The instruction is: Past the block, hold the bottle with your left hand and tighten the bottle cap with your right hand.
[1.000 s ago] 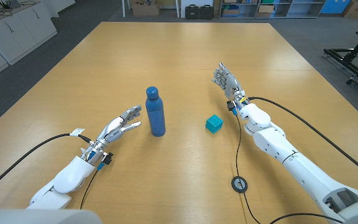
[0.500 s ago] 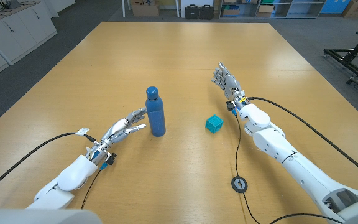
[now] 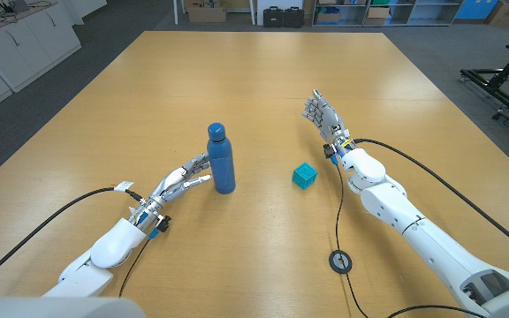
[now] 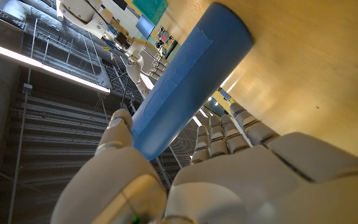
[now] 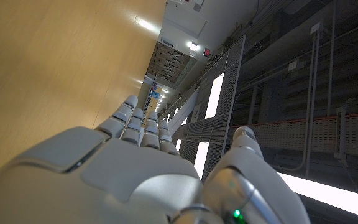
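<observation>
Standing upright, the blue bottle (image 3: 221,158) sits just past the spread, empty left hand (image 3: 183,179).

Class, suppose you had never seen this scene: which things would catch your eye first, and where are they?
The tall blue bottle stands upright near the middle of the wooden table, with the left robot hand reaching in at its base, fingers apart. A small teal block sits to the bottle's right, near the right robot hand, which is open and apart from both.

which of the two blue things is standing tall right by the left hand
The blue bottle: it stands upright with the left hand reaching its base. The small blue cube sits low, off toward the right arm's side.
</observation>
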Tool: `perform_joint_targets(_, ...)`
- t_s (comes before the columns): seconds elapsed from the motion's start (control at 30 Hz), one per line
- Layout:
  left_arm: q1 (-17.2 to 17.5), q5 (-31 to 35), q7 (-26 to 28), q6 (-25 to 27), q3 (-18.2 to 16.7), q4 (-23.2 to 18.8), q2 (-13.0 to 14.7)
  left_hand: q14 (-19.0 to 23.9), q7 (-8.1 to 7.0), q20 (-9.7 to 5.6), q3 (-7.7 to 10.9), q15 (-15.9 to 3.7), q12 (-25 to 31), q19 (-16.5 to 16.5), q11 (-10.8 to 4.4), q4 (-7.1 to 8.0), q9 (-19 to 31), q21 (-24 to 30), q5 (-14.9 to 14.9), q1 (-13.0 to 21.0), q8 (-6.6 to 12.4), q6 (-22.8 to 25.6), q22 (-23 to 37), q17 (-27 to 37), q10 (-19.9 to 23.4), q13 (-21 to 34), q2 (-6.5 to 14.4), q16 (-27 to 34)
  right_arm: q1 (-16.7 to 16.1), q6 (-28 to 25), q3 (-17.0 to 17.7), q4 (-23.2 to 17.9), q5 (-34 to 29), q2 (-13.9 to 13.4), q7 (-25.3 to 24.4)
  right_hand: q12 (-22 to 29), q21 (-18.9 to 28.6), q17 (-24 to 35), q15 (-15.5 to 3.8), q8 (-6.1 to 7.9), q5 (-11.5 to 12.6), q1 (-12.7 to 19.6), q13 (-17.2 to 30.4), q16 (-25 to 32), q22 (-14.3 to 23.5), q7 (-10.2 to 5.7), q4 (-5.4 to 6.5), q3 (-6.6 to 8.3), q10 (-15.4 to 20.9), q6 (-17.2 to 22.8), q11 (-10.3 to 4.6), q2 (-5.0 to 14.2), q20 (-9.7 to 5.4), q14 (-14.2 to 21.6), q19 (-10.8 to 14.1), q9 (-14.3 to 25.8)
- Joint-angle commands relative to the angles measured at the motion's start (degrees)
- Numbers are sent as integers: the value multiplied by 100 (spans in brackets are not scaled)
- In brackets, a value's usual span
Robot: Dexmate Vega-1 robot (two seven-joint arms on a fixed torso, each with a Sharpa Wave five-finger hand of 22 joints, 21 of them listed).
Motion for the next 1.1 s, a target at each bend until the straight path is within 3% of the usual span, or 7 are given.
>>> perform_joint_targets(0.03,-210,82,-46,31,114,88,-27,51,-4,31,-12,-16,29,53,-9,-12,26,26,51,95,47,34,10,15,66,13,17,26,-41,3,29,-65,2,-31,-41,-11,-22,20,16,-11,27,30,13,12,27,160,-35,6,32,25,-2,29,43,60,31,12)
perform_joint_targets(1.1,-916,331,-238,233,584,507,-224,200,-21,10,-39,-102,67,176,-74,-17,31,47,41,280,110,135,12,13,202,12,37,60,-75,-29,51,-107,23,-73,-56,-20,-54,19,23,-9,26,32,13,15,29,142,-40,-6,27,57,-15,36,57,76,41,13)
